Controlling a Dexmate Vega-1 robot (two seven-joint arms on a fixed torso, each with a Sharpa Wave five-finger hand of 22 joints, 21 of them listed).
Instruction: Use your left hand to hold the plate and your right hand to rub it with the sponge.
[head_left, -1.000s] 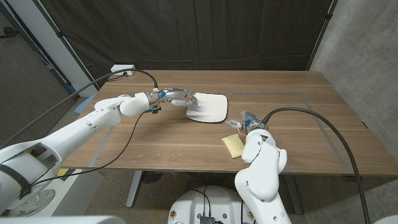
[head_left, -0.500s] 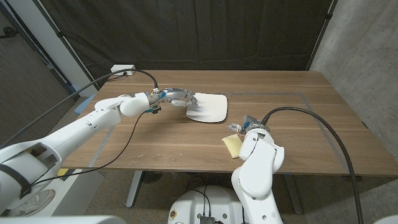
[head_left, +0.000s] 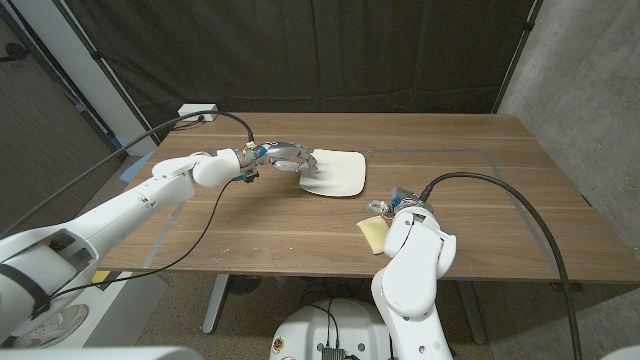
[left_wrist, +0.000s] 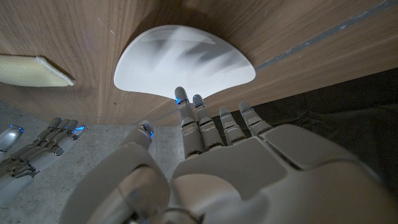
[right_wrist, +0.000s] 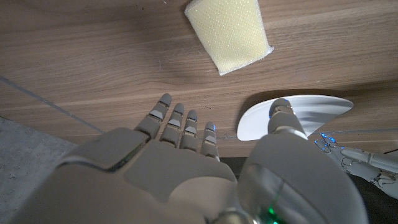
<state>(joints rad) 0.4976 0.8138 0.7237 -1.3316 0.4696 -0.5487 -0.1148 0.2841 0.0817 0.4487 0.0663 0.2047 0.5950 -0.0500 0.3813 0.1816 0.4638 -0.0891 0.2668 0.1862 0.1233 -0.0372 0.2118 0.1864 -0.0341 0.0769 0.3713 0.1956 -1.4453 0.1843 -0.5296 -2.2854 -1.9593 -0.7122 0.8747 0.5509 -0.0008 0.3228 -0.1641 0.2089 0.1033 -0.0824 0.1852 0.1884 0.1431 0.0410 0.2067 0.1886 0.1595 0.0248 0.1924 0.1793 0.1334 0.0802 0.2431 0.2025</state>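
Head view, plate: the white plate (head_left: 335, 173) lies on the wooden table (head_left: 500, 200), a little past the table's middle.
Head view, left hand: the left hand (head_left: 285, 156) reaches in from nine o'clock of the plate, fingertips at the plate's near-left rim; whether they press it cannot be told from here.
Head view, sponge: the yellow sponge (head_left: 373, 233) lies at about five o'clock from the plate, near the table's front edge and apart from the plate.
Head view, right hand: the right hand (head_left: 385, 206) sits just beside the sponge, at about one o'clock of it, largely hidden behind its own forearm; its grip cannot be told here.
Left wrist view: the left hand (left_wrist: 211, 134) has its fingers (left_wrist: 199, 121) stretched out side by side, tips at the rim of the plate (left_wrist: 183, 59), holding nothing; the sponge (left_wrist: 34, 70) lies apart.
Right wrist view: the right hand (right_wrist: 186, 140) is spread and empty above the table, fingers (right_wrist: 177, 124) extended, the sponge (right_wrist: 231, 32) beyond the fingertips and untouched; the plate (right_wrist: 298, 115) shows beside the thumb.
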